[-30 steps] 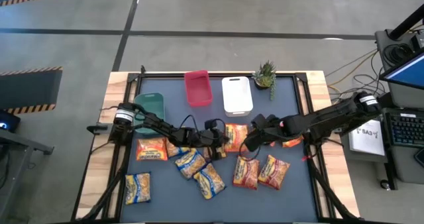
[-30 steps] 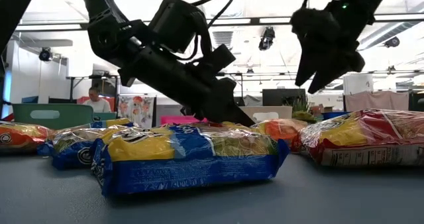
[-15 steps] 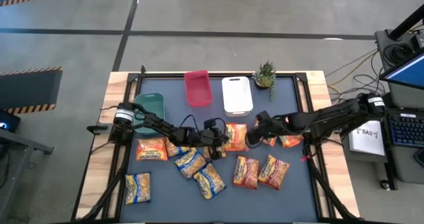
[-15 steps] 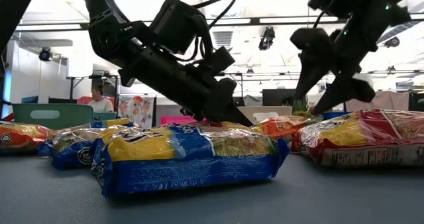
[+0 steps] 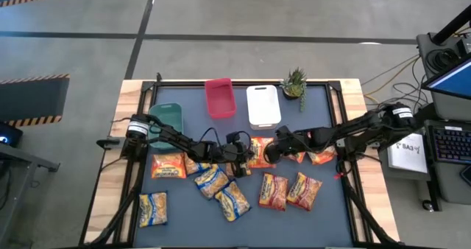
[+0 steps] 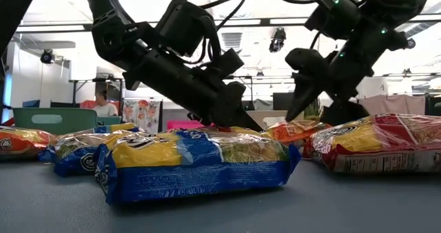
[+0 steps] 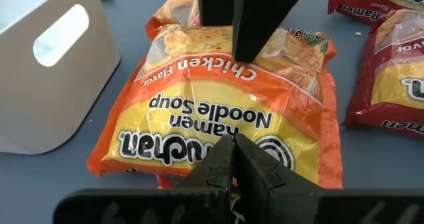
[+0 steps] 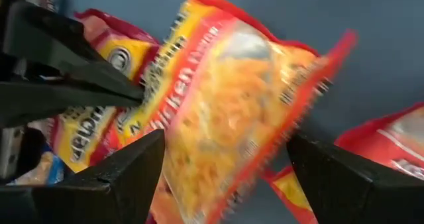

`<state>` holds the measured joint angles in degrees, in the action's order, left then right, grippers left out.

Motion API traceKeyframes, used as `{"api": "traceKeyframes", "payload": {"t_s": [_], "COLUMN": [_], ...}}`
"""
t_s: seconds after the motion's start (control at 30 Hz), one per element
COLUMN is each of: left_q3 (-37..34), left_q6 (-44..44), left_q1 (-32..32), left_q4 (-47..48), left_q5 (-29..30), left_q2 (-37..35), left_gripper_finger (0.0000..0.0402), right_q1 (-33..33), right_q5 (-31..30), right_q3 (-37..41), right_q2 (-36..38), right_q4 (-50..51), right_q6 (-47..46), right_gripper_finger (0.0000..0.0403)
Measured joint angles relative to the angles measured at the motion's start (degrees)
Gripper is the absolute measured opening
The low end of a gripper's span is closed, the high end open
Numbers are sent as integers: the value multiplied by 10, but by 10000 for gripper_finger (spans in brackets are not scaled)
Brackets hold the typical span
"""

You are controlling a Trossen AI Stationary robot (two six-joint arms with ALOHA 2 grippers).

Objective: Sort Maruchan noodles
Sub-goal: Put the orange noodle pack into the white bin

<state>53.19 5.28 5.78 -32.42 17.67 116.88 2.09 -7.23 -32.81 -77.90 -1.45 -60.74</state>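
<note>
Several Maruchan noodle packets lie on the dark mat. One orange chicken-flavour packet (image 5: pixel 259 152) rests on another orange packet at mid-table. My left gripper (image 5: pixel 247 155) is shut at its left end, coming from the table's left. My right gripper (image 5: pixel 269 153) hangs open over the same packet's (image 8: pixel 232 98) right end, one finger (image 8: pixel 112 177) on each side of it, and I see no touch. Yellow-and-blue packets (image 5: pixel 212 181) lie in front, red ones (image 5: pixel 273 191) to the right. My left gripper presses its shut fingertips (image 7: pixel 228 154) on the top face of the orange packet near its left end (image 7: pixel 199 134), by the round logo. The fingers slant down from the table's left. The packet lies flat, partly on the orange packet under it.
A green bin (image 5: pixel 165 120), a red bin (image 5: pixel 219 98) and a white bin (image 5: pixel 263 105) stand along the far edge, with a small potted plant (image 5: pixel 294 83) beside them. More packets lie at the near left (image 5: pixel 153 208) and the right (image 5: pixel 321 158).
My right gripper has come down and toward the table's left, over the orange packet's right end. It has rolled and opened wider on the way.
</note>
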Motion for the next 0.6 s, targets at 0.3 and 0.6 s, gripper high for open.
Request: {"api": "traceKeyframes", "payload": {"t_s": [0.3, 0.6], "left_q3": [-1, -1], "left_q6": [0, 0], "left_q1": [0, 0], "left_q4": [1, 3], "left_q5": [0, -2], "left_q2": [0, 0], "left_gripper_finger": [0, 0], "right_q1": [-1, -1], "right_q5": [-12, -13], "right_q3": [1, 1], "right_q2": [-39, -45], "right_q4": [-94, -126], "right_q6": [14, 37], "right_gripper_finger": [279, 220]}}
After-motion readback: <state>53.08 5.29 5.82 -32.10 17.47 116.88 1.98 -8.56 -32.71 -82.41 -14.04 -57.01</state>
